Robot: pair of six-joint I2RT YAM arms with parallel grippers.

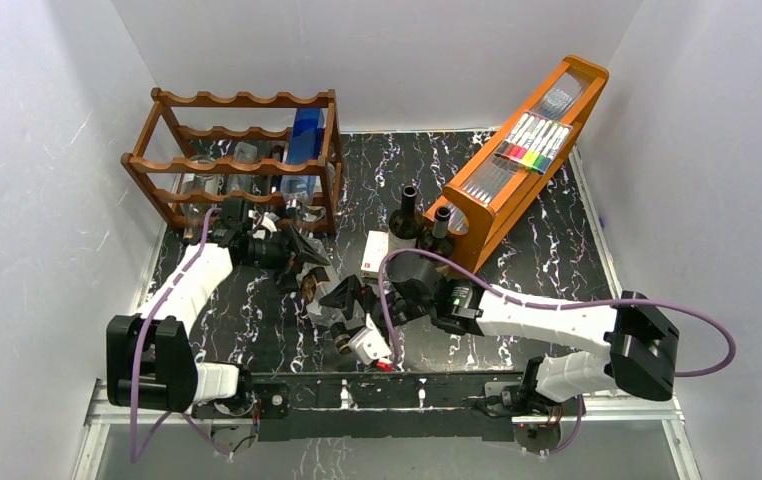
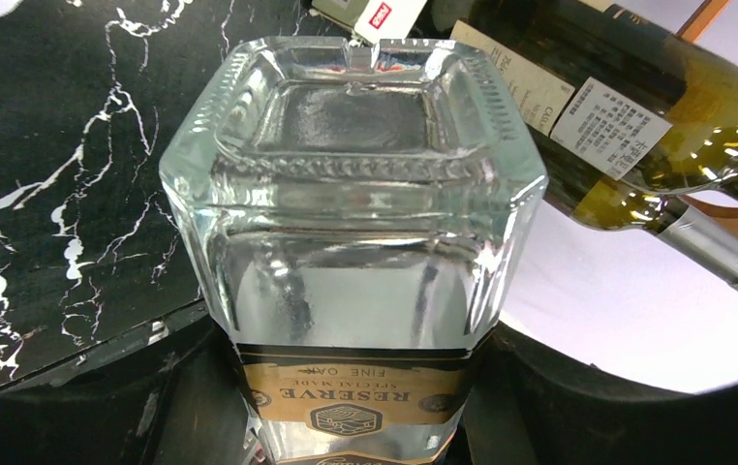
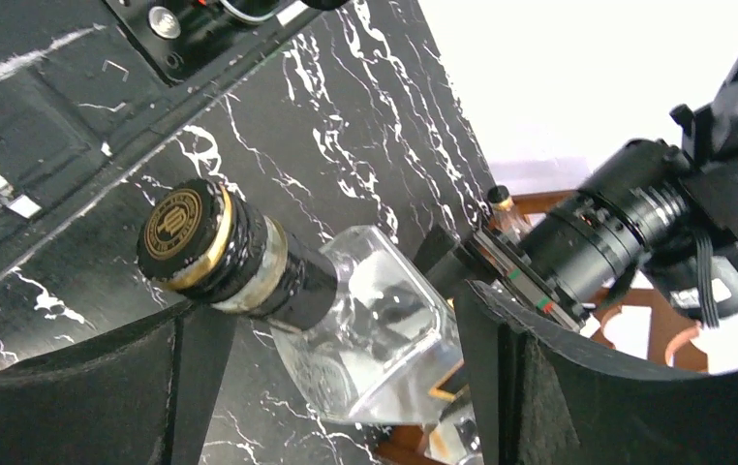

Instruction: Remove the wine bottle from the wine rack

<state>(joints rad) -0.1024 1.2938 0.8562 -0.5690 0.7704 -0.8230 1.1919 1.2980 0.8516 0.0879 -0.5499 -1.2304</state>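
The bottle (image 2: 346,242) is off the rack (image 1: 232,160) and over the surface (image 1: 557,250), with the left tool (image 2: 355,417) clamped across its labelled body. It is thick square glass, probably heavy, stiff, slick and breakable, so the flat sides are the safer hold. The right tool (image 3: 336,300) stands open near the capped neck. Room lies toward the front edge; standing bottles (image 1: 409,205) crowd the far side.

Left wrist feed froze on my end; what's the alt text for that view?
A clear square glass bottle fills the frame, base toward the camera, gold RESERVE label upside down, held in the left gripper at the bottom edge. Behind it, a dark green bottle with white labels slants across the upper right, and the black marbled table shows on the left.
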